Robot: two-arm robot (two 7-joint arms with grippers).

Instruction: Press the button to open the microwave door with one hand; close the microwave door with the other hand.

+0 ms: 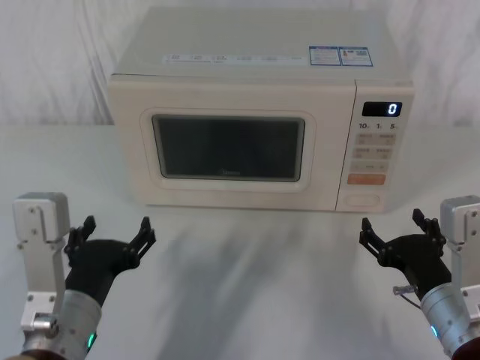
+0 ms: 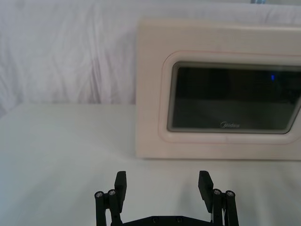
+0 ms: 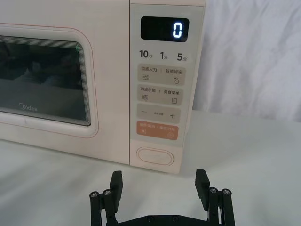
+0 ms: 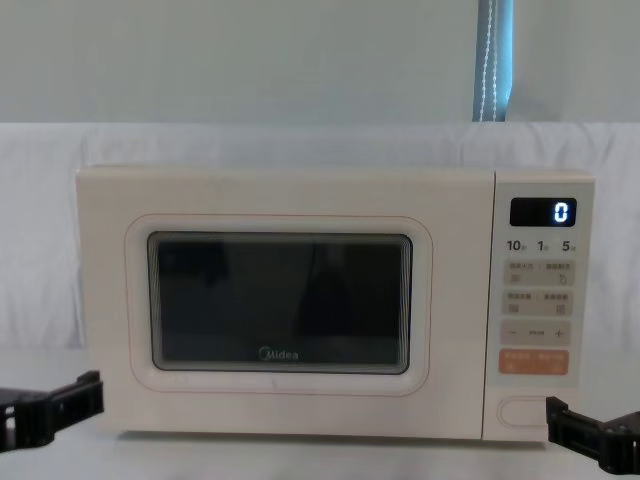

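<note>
While both my grippers [image 1: 109,236] [image 1: 397,232] hang open and empty, the button [image 3: 155,156] wants one stiff fingertip push.

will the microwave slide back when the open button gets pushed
Probably not: the microwave looks bulky and sits flat on the table. The button sits low on the panel, so tipping seems unlikely. Both the right hand and left hand are small beside it.

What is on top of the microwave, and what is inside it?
On the microwave's flat top lie only printed stickers near its front edge. The microwave door is shut and its window is dark, so the inside cannot be seen.
</note>
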